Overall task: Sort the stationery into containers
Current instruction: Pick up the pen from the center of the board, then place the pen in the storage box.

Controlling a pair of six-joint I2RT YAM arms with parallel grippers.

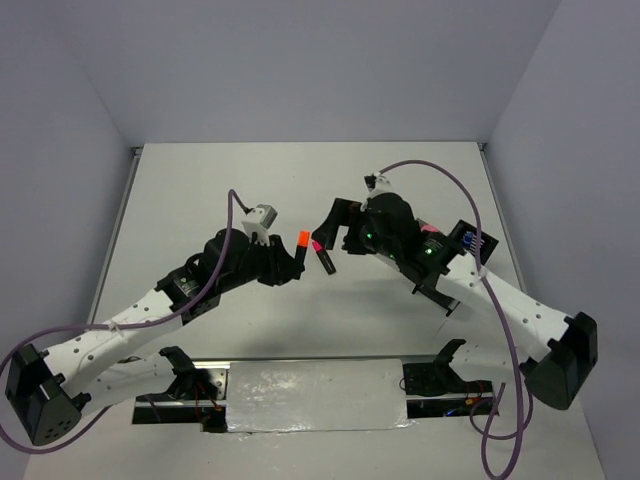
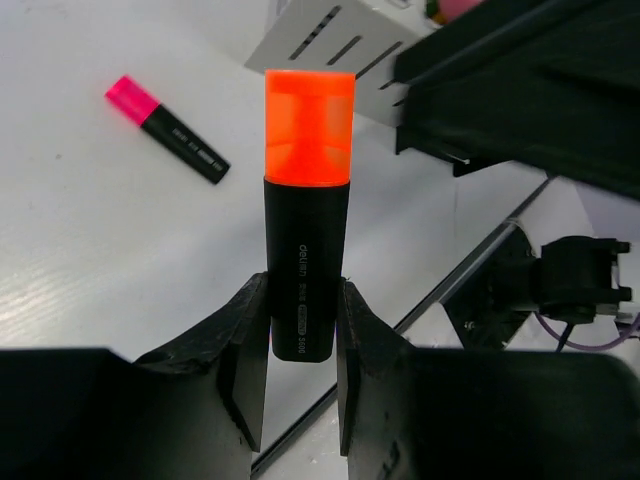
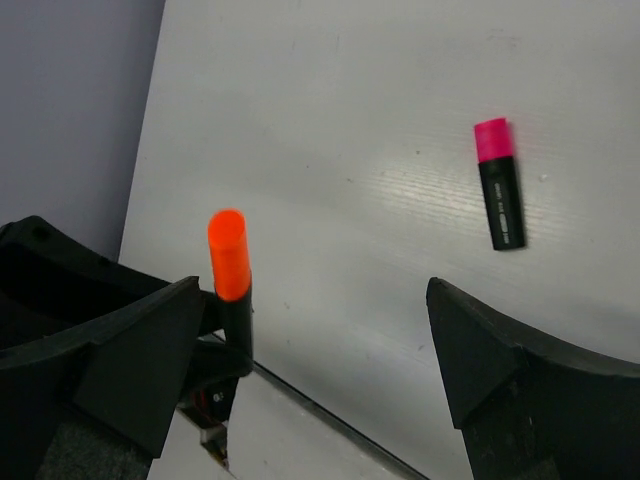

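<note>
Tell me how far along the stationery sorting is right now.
Done: nothing these views confirm. The white slotted box shows only its side, and its contents are hidden. In hand: the left jaws are shut on the barrel of the orange-capped highlighter. Left: the pink-capped highlighter lies loose on the table, ahead of the open right jaws, and the orange one is not yet boxed.

We see the upright highlighter (image 2: 307, 200) in the left gripper (image 2: 302, 335), just left of the lying highlighter (image 2: 170, 130) on the table (image 1: 300, 190).
</note>
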